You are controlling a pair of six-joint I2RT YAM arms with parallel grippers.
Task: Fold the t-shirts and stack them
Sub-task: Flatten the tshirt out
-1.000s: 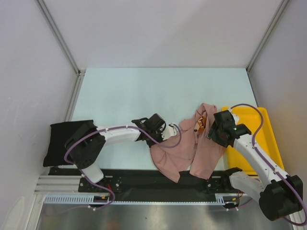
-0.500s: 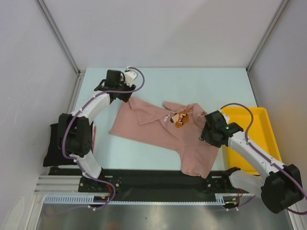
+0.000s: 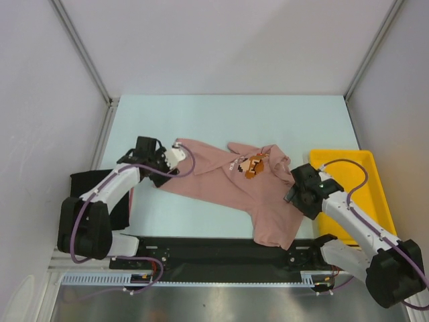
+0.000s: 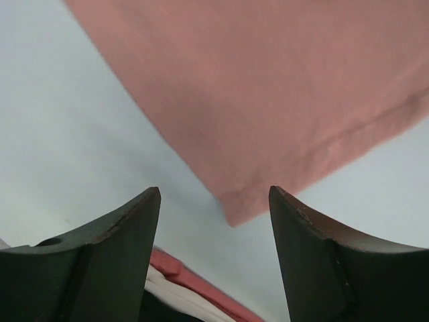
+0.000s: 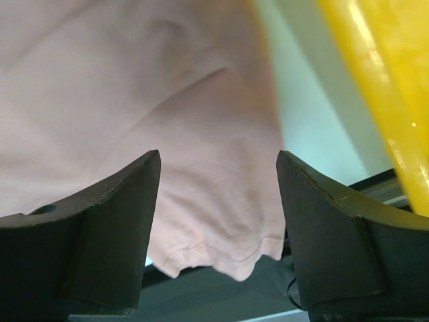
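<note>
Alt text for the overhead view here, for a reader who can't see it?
A pink t-shirt lies spread print-up on a pale table, the left claw open at its left edge and the right claw open at its right side. A black t-shirt sits at the table's left edge, a yellow tray at the right.

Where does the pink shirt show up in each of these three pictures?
Top external: pink t-shirt spread across the middle of the table.
Left wrist: upper right, its hem corner low in the middle.
Right wrist: left and centre.
Shared landmark: the pale table.
</note>
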